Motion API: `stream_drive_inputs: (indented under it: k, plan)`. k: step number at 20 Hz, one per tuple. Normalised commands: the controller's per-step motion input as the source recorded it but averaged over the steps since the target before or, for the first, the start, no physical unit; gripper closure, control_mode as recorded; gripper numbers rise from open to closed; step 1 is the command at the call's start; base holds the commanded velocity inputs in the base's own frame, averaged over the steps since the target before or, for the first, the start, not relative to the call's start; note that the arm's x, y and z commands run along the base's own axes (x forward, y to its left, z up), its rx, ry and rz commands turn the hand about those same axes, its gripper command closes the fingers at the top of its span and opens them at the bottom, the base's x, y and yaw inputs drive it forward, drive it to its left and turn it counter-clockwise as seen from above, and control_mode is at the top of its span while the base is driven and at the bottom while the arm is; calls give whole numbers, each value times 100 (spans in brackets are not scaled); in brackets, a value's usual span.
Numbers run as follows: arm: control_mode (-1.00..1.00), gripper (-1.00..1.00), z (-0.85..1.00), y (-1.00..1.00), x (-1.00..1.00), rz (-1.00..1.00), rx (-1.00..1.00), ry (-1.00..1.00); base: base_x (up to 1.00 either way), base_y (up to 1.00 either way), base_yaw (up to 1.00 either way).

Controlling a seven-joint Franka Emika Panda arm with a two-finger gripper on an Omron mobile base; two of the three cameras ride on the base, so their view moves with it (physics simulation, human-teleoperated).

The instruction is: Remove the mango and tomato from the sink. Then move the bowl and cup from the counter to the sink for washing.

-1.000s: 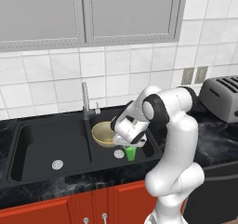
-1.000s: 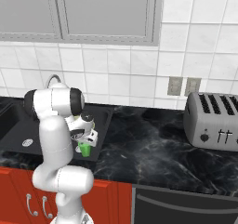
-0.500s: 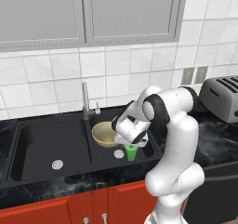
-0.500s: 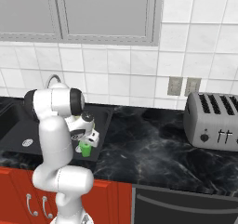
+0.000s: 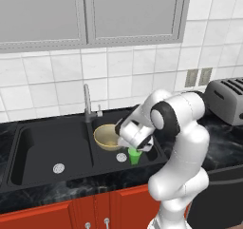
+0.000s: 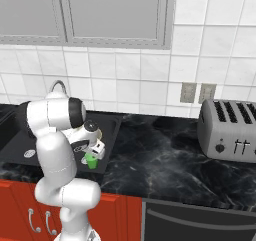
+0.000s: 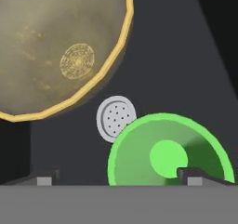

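Note:
The green cup (image 5: 134,156) (image 6: 91,161) (image 7: 139,158) stands upright on the floor of the right basin of the black sink (image 5: 47,147), next to the round silver drain (image 7: 116,118). The tan-yellow bowl (image 5: 107,137) (image 7: 46,46) lies in the same basin, farther back. My gripper (image 5: 137,147) (image 6: 92,152) (image 7: 119,179) hangs just above the cup, open. In the hand view its jaws stand wide apart, with one fingertip (image 7: 195,177) over the cup's mouth and the other off to its side. The mango and the tomato are out of view.
A curved faucet (image 5: 87,102) rises behind the divider between the basins. The left basin holds a drain (image 5: 58,167). A silver toaster (image 5: 228,100) (image 6: 230,130) stands on the black counter to the right. Wall cabinets hang overhead.
The jaws have spread wide and let go of the green cup, which stays upright in the right basin. The arm has barely moved.

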Motion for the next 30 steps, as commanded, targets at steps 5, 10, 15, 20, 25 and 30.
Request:
stream_drive_inputs:
  k: [5,10,15,20,25,30]
  plan:
    - [-100,-100,59,2,-10,-1,1,0,0,0,0]
    - [-100,-100,60,0,-15,0,0,0,0,0,0]
    - [-100,-100,50,-2,-19,0,-7,1,0,0,0]
    - [-100,-100,46,-4,-19,0,-13,1,0,0,0]
    - [-100,-100,41,-9,-23,0,-14,0,0,0,0]
    - [-100,-100,42,-12,-22,0,-6,0,0,0,0]
